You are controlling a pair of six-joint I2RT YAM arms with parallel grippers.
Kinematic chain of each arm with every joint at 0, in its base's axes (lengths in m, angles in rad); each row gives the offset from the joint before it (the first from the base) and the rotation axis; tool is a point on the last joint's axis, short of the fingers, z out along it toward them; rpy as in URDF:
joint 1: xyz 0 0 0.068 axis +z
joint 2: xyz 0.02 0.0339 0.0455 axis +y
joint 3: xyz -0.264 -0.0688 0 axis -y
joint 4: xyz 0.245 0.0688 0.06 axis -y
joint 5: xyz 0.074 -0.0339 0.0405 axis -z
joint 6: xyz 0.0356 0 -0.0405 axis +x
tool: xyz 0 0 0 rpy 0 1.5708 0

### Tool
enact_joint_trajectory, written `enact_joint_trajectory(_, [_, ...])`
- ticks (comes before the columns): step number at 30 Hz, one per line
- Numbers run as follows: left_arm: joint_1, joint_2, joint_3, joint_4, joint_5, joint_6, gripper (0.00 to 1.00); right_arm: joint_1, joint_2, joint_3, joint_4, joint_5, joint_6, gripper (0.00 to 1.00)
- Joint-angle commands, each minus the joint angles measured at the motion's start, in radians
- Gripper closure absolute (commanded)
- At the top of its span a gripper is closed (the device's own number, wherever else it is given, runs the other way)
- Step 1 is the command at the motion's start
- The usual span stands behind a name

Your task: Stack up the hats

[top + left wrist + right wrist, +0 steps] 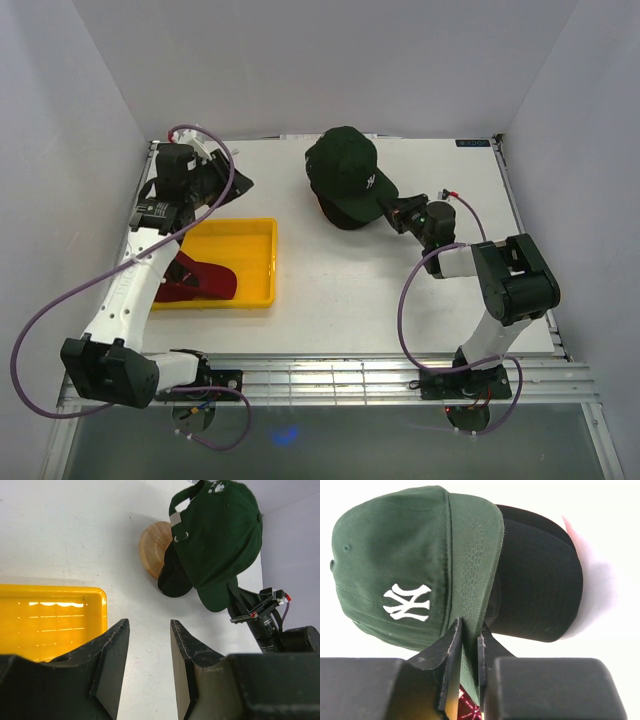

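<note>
A dark green cap [345, 172] with a white emblem is held over a black cap [340, 213] at the back middle of the table. My right gripper [393, 212] is shut on the green cap's brim [475, 575], with the black cap [540, 580] just beside it. The left wrist view shows the green cap [220, 535] over the black cap [175, 577] on a round wooden stand [154, 547]. A red cap [197, 280] lies in the yellow tray [250, 262], partly hidden by my left arm. My left gripper [238, 183] is open and empty above bare table [148, 625].
The yellow tray [50, 620] stands at the left, below my left gripper. White walls close the table at the back and both sides. The right arm's wrist and cable [270, 625] show beyond the green cap's brim.
</note>
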Motion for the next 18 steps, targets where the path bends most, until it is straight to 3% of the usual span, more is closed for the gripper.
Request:
enact_joint_trajectory(1, [-0.004, 0.02, -0.042, 0.047, 0.057, -0.04, 0.51, 0.061, 0.057, -0.12, -0.373, -0.004, -0.149, 0.82])
enact_joint_trajectory(11, [-0.021, 0.142, -0.082, 0.131, 0.143, -0.083, 0.53, 0.209, 0.007, -0.175, -0.292, 0.081, -0.061, 0.77])
enact_joint_trajectory(18, [-0.057, 0.29, -0.084, 0.205, 0.307, -0.099, 0.5, 0.277, 0.017, -0.204, -0.209, 0.11, -0.011, 0.67])
